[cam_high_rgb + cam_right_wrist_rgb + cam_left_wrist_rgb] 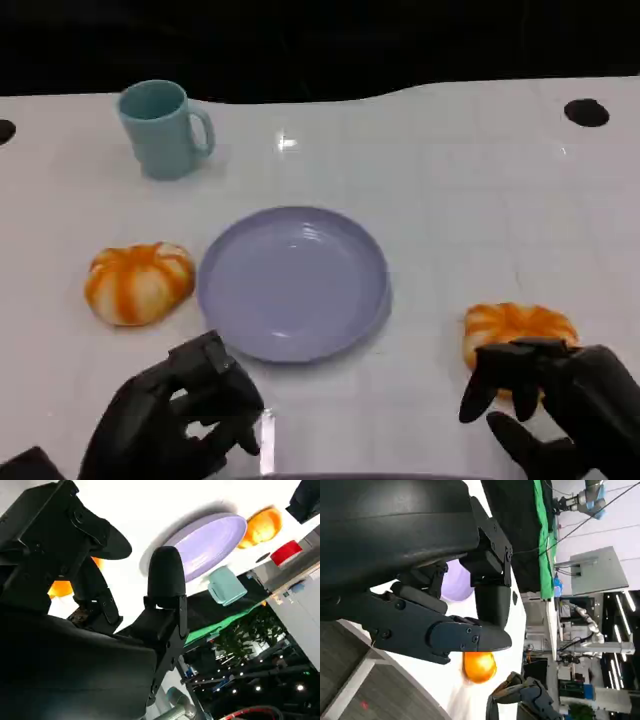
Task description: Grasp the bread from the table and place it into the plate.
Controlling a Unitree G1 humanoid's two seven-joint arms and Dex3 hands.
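Note:
Two orange-and-white bread rolls lie on the white table, one on each side of an empty lavender plate point(292, 282). The left roll point(140, 282) sits apart from my left hand point(180, 415), which hangs near the table's front edge holding nothing. My right hand point(560, 400) is just in front of the right roll point(518, 328), its fingers nearly shut at the roll's near edge without closing on it. The right wrist view shows that roll point(62, 587) behind the fingers, with the plate point(210, 540) and the other roll point(262, 525) beyond. The left wrist view shows the right roll point(480, 666) beside the right hand point(520, 697).
A teal mug point(165, 128) stands at the back left, its handle to the right. Black round holes point(586, 112) mark the table's far corners. The table's far edge meets a dark background. A red object point(286, 553) lies off the table.

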